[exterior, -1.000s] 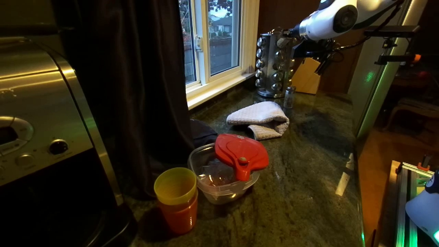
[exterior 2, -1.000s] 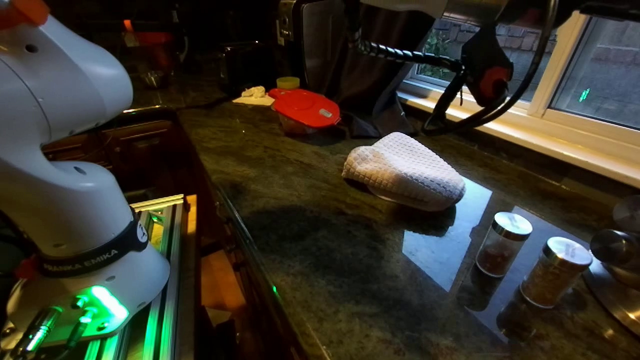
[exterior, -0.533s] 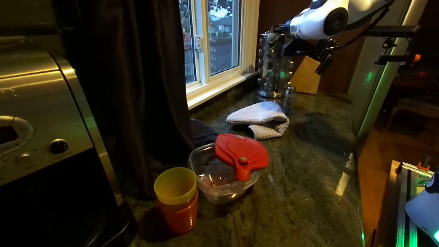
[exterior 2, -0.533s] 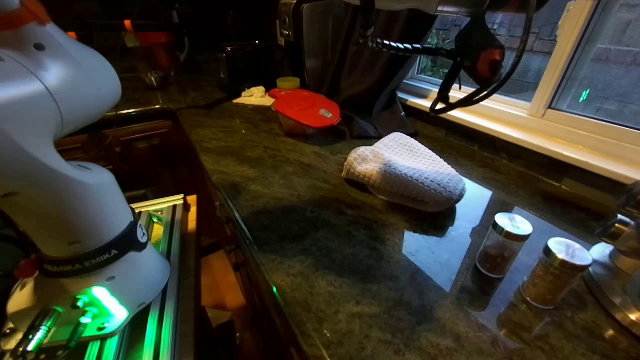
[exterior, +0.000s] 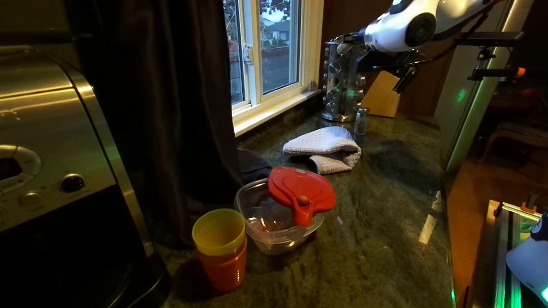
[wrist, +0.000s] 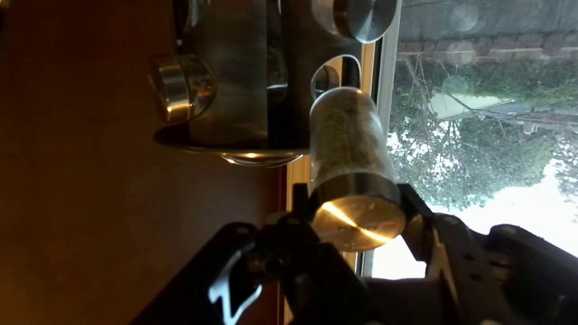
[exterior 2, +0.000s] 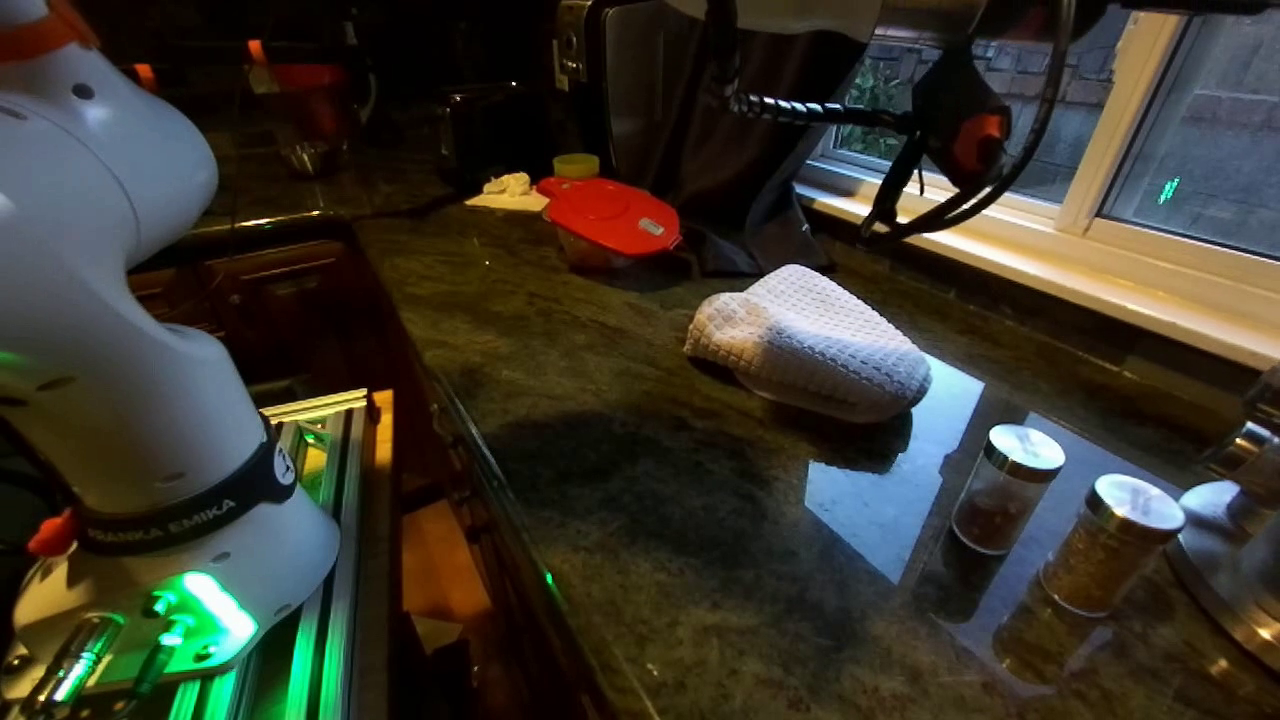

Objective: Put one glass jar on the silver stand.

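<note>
The glass jar (wrist: 350, 135) has pale green-grey contents and a metal lid. My gripper (wrist: 356, 198) is shut on it, one finger on each side of the lid. Its glass end points at the silver stand (wrist: 230, 90), overlapping the lower rim of a round hole in the wrist view; I cannot tell whether they touch. In an exterior view the gripper (exterior: 352, 37) is at the top of the stand (exterior: 336, 87), which holds several jars. Two more lidded jars, one reddish (exterior 2: 1008, 490) and one tan (exterior 2: 1112, 545), stand upright on the counter beside the stand's base (exterior 2: 1225, 570).
A wooden knife block (exterior: 381, 94) is close beside the stand, and the window (exterior: 278, 47) lies along the back. Farther along the counter are a folded towel (exterior: 323, 143), a clear bowl with a red lid (exterior: 302, 192) and stacked cups (exterior: 220, 248).
The arm has shifted left towards the stand in an exterior view, mostly in the earlier half second. The jars on the stand now face another way, so the stand has turned.
</note>
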